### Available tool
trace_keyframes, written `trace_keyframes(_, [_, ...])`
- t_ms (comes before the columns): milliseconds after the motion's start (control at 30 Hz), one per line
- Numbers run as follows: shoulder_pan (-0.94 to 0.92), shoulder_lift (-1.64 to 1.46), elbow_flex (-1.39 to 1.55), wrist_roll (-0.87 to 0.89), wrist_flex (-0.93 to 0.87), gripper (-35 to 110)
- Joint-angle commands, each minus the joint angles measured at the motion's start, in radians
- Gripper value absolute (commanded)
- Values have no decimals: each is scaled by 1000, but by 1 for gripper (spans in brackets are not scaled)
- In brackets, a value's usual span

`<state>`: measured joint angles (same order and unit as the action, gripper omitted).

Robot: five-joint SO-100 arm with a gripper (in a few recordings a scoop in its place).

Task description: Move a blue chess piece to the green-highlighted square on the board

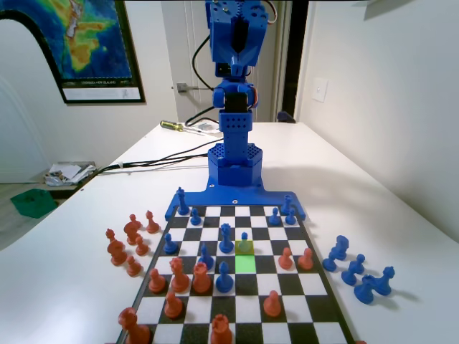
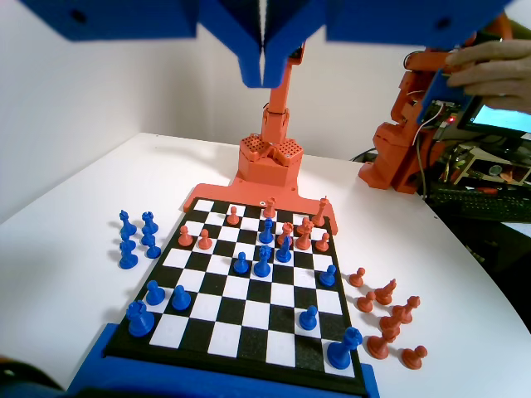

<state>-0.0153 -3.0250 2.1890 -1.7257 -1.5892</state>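
The blue chess piece (image 1: pixel 244 241), a small ball-headed pawn, stands on a dull yellow-olive square in the middle of the board (image 1: pixel 324 301). The green-highlighted square (image 1: pixel 246 262) lies directly in front of it, one square nearer the fixed camera, with nothing on it. In the wrist view the same pawn (image 2: pixel 241 263) stands mid-board beside a taller blue piece (image 2: pixel 262 261). My gripper (image 2: pixel 262 68) hangs high above the board's near end in the wrist view, jaws pressed together with nothing between them. The blue arm (image 1: pixel 234 86) is folded upright on its base.
Orange-red pieces (image 1: pixel 179 276) and other blue pieces (image 1: pixel 224 277) stand around the green square. Captured blue pieces (image 1: pixel 356 271) sit on the table right of the board in the fixed view, captured orange-red ones (image 1: pixel 128 244) on the left. A screwdriver (image 1: pixel 174 126) and cables lie behind.
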Motion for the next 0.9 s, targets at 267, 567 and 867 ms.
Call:
trace_keyframes(267, [-44,445,-368,244,-52,1])
trace_keyframes(567, [-69,775,-428,529,-48,1])
trace_keyframes(867, [-75,960,-288,805,117,1])
